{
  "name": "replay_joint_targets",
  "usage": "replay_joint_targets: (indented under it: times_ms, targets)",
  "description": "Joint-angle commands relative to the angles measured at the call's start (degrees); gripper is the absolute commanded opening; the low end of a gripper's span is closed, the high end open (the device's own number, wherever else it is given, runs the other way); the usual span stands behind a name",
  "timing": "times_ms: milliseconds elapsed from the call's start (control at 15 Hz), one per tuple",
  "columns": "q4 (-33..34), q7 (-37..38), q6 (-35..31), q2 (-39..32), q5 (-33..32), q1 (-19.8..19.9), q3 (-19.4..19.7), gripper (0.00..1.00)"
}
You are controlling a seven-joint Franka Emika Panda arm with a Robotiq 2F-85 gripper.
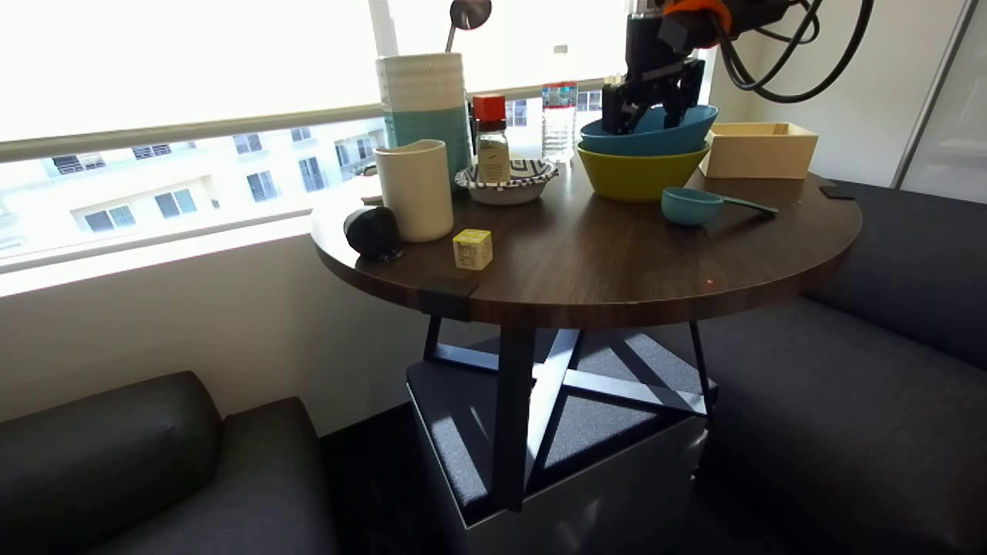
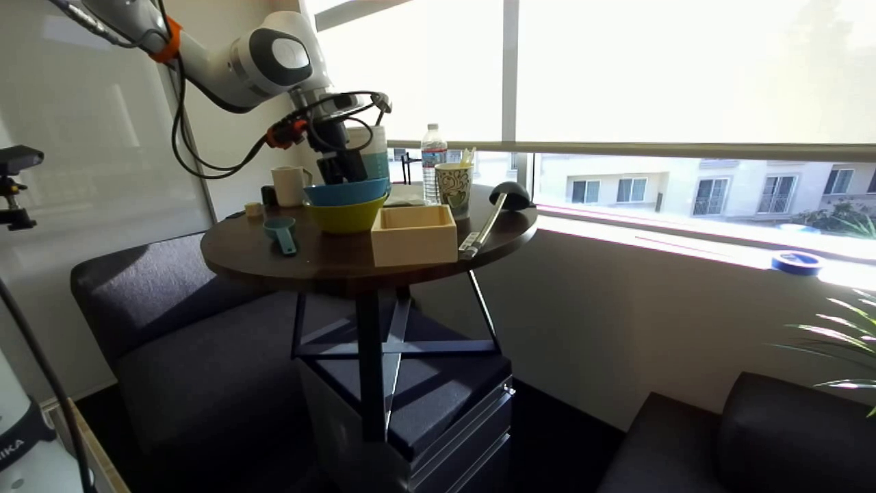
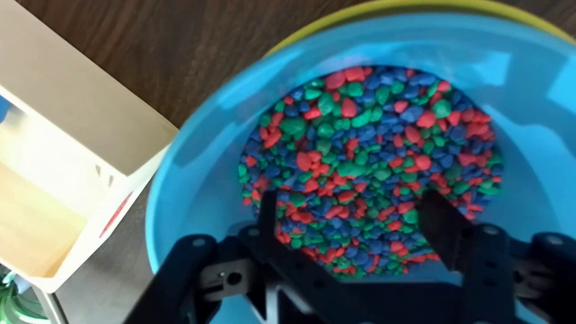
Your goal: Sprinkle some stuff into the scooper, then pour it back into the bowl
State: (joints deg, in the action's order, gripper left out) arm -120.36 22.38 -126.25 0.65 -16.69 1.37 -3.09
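Round tabletop (image 1: 586, 266), worked from its near edge in an exterior view

Nearest: 1 yellow-topped cube (image 1: 473, 251); 1 black object (image 1: 372, 233) to its left, cannot tell what; 1 cream mug (image 1: 416, 193) just behind the black object

Further in, to the right: 1 scooper (image 1: 688, 206), teal, on the tabletop just beside the yellow-green bowl (image 1: 640, 177), apart from it; round head, mouth up; its handle (image 1: 749, 204) points right in this view, sloping down, long axis mostly crosswise; in an exterior view the handle (image 2: 286, 243) comes toward the camera

Behind the scooper: 2 bowls stacked, the blue bowl (image 1: 655, 146) inside the yellow-green one and tilted, right rim higher; in it small stones (image 3: 360, 171), red, green and blue, too many to count; 2 fingers (image 3: 443, 229) spread wide over them, stones showing in the gap, contact cannot be told

Right of the stack: 1 wooden box (image 1: 759, 158); to the left: 1 patterned bowl (image 1: 505, 196), 1 red-capped jar (image 1: 492, 150) in or behind it, cannot tell which

Farthest: 1 tall canister (image 1: 422, 100), 1 water bottle (image 1: 559, 119); in an exterior view also 1 paper cup (image 2: 452, 192) near the bottle and 1 ladle (image 2: 513, 196), its shaft just beside the box
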Motion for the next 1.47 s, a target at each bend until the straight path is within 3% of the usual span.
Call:
replay_joint_targets:
  times_ms: [0,400,533,1400]
  targets:
    - [1.18,1.81,0.79,-1.58,-0.76,-1.01,0.64,0.5]
    - [1.28,2.34,1.01,0.25,-0.73,-1.48,0.4,0.09]
    - [1.16,2.46,1.5,1.0,-0.74,-1.64,0.32,0.0]
    - [-1.84,1.67,6.33,13.5,2.71,-1.84,-1.26,0.03]
